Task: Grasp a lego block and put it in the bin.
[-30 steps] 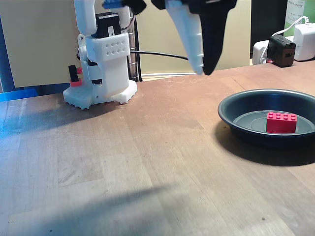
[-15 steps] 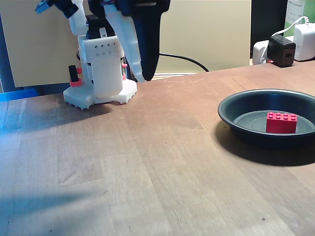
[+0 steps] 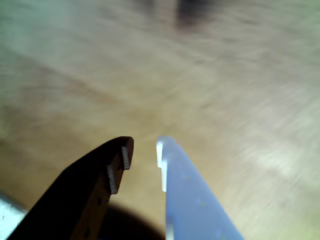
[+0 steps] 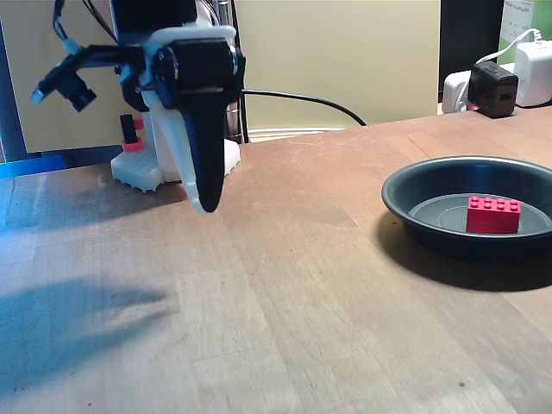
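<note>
From my gripper (image 4: 207, 205), the bin (image 4: 405, 200) lies well off to the right in the fixed view, on the wooden table (image 4: 285, 293). The lego block (image 4: 493, 216) rests inside it, so I judge placement complete. The block should handle light, rigid and smooth; I would pinch its long sides. My gripper hangs empty, tips nearly together. The white base (image 4: 147, 168) stands behind; chargers (image 4: 500, 82) sit beyond the bin.

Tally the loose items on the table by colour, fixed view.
Red: 1, small red studded plastic lego block
Dark grey: 1, round shallow metal pan, holding the block
Black: 1, boxy plug adapter
White: 1, boxy charger
Total: 4
</note>
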